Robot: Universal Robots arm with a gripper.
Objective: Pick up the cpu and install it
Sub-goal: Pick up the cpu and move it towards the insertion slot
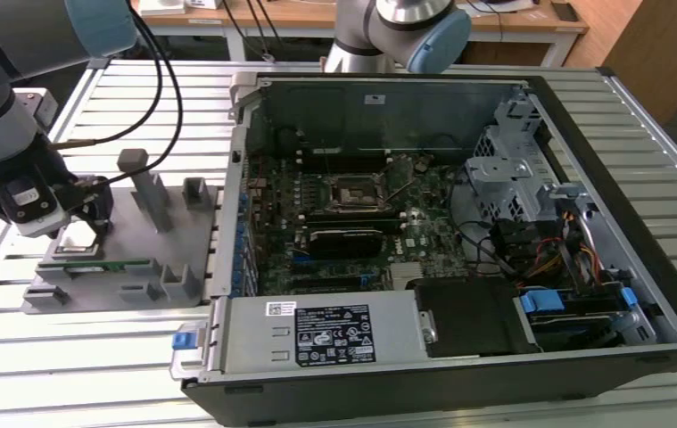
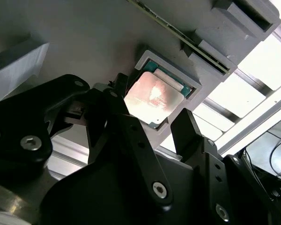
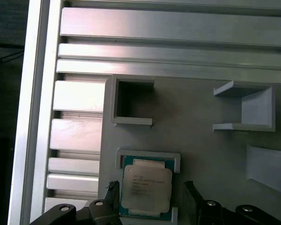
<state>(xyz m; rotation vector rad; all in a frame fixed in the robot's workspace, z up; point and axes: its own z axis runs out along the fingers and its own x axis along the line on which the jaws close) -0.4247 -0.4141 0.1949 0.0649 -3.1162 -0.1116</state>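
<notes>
Two black fingers (image 3: 113, 194) of the gripper (image 3: 150, 187) stand wide apart, one on each side of the cpu (image 3: 146, 190). The cpu lies flat right between them. It is a small square chip with a shiny silver top and a thin green edge. It sits in a little walled pocket (image 3: 149, 155) on the gray tray (image 3: 201, 150). A green memory stick (image 1: 106, 265) lies in a slot on the same tray, near the gripper. The open computer case (image 1: 433, 107) stands farther off.
</notes>
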